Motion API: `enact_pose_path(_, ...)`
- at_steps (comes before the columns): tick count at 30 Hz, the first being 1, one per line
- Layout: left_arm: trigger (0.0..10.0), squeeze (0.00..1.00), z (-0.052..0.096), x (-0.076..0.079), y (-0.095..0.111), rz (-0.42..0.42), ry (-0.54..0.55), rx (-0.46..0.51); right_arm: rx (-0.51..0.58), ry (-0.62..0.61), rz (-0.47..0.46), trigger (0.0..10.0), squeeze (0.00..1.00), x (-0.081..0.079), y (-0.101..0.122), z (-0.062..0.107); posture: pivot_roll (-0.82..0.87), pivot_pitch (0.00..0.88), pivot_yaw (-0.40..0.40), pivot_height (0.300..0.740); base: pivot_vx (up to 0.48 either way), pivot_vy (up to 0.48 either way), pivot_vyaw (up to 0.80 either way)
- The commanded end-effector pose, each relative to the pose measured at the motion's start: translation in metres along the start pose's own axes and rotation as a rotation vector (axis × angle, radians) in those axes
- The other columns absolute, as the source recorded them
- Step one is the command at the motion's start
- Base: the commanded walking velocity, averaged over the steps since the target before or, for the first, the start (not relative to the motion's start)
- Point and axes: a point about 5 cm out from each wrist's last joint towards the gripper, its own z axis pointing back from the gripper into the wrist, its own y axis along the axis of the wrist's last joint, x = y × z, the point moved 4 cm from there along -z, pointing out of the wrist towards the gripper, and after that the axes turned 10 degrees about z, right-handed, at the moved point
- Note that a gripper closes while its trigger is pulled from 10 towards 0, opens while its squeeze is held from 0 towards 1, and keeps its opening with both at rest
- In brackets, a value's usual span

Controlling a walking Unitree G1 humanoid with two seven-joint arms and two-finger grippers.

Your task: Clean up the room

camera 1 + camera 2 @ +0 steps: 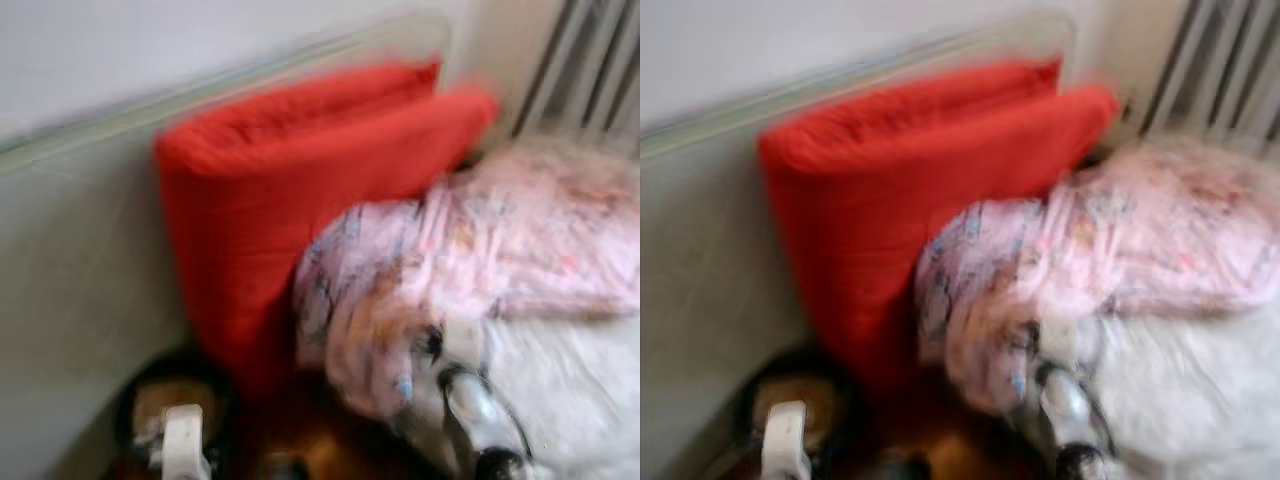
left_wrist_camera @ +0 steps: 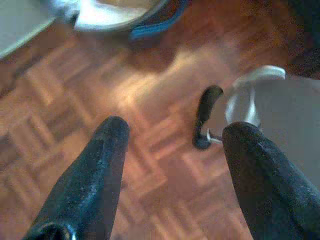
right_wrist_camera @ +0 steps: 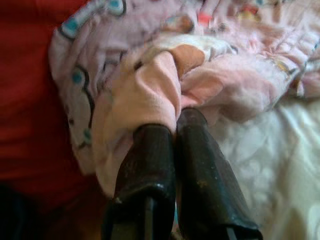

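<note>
Bed: a white sheet [image 1: 570, 400] covers it on the robot's right side.
Red cushion [image 1: 300, 190]: big and folded over, it stands up against the pale wall [image 1: 80, 280], just beside the bed.
Pink blanket [image 1: 470, 260]: soft, with little pictures on it. It lies bunched on the bed, leans on the red cushion, and one end hangs over the bed's edge.
Floor [image 2: 150, 150]: brown wood in small blocks. A small black and silver thing [image 2: 207, 122] lies on it; what it is cannot be told.
Right hand [image 3: 176, 120]: its two black fingers are squeezed together on a fold of the pink blanket, at the hanging end.
Left hand [image 2: 172, 132]: low above the wood floor, its fingers spread wide apart, holding nothing.
Picture: the head views are blurry.
</note>
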Motion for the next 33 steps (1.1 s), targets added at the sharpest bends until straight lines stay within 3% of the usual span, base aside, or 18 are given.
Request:
enact_pose_path(1,10.0,0.0,-0.002,0.001,0.019,-0.007,-0.004,0.053,0.009,0.006,0.005,10.0,0.0,-0.003,0.005,-0.002,0.07,0.012,0.049,0.74,-0.292,0.0,0.0)
enact_pose_path(7,10.0,0.0,-0.002,0.001,0.019,-0.009,-0.004,0.053,0.014,-0.011,0.004,10.0,0.0,-0.001,0.006,-0.002,0.07,0.012,0.05,0.74,-0.294,0.0,0.0)
enact_pose_path(13,10.0,0.0,-0.002,0.001,0.019,-0.012,-0.003,0.054,0.062,-0.098,0.052,10.0,0.0,0.017,0.017,-0.005,0.07,0.013,0.052,0.74,-0.292,0.0,0.0)
enact_pose_path(19,10.0,0.0,-0.002,0.001,0.019,-0.013,-0.003,0.053,0.153,-0.177,0.094,10.0,0.0,0.033,0.039,-0.008,0.07,0.013,0.053,0.74,-0.292,0.0,0.0)
enact_pose_path(22,10.0,0.0,-0.002,0.001,0.019,-0.013,-0.003,0.053,0.245,-0.217,0.164,10.0,0.0,0.042,0.062,-0.01,0.07,0.012,0.053,0.74,-0.292,0.0,0.0)
enact_pose_path(33,10.0,0.0,-0.002,0.0,0.019,-0.015,-0.003,0.053,0.453,-0.24,0.251,10.0,0.0,0.042,0.112,-0.01,0.07,0.013,0.056,0.74,-0.296,0.0,0.0)
